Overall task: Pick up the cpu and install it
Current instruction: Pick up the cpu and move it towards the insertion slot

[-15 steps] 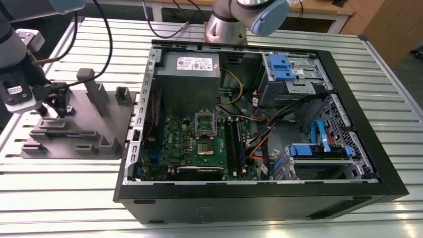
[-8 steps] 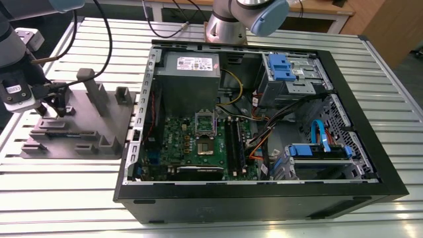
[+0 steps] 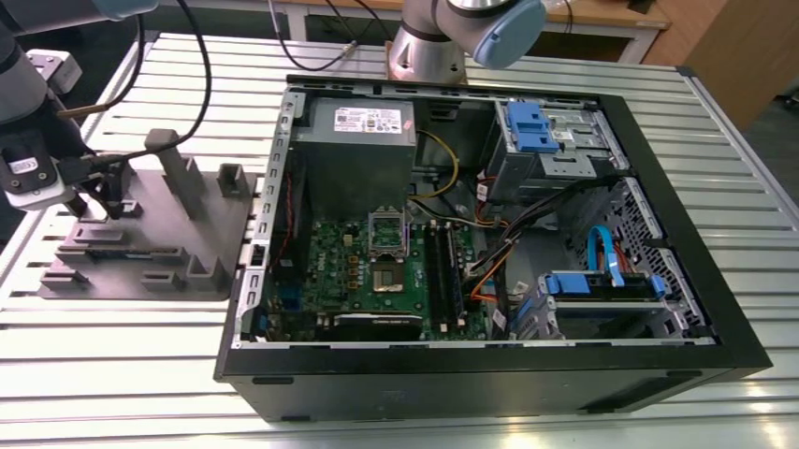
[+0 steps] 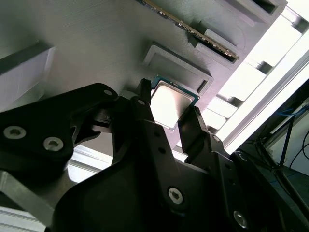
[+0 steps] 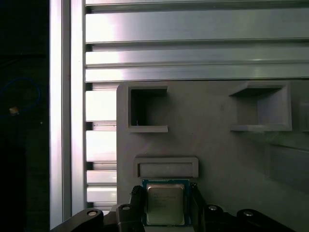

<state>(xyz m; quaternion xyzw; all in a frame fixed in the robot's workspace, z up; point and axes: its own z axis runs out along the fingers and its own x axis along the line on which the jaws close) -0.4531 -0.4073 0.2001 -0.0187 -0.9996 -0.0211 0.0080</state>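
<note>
The cpu (image 4: 170,100) is a small silvery square chip with a dark rim, lying flat at the large grey plastic plate (image 4: 96,43). In the first wrist view the cpu (image 5: 165,204) sits just below a shallow raised frame on the plate (image 5: 217,159). My gripper (image 4: 169,112) has one black finger against each of two opposite sides of the chip, shut on it. In the exterior view my gripper (image 3: 97,206) is low over the plate (image 3: 150,238) at the exterior view's left. The chip itself is hidden there.
The open computer case (image 3: 500,374) lies on the slatted metal table (image 3: 125,346) at the exterior view's right of the plate. Its green motherboard carries the shiny socket frame (image 3: 387,229). Upright blocks (image 3: 168,159) stand on the plate near the gripper. A second arm's base (image 3: 431,47) stands behind the case.
</note>
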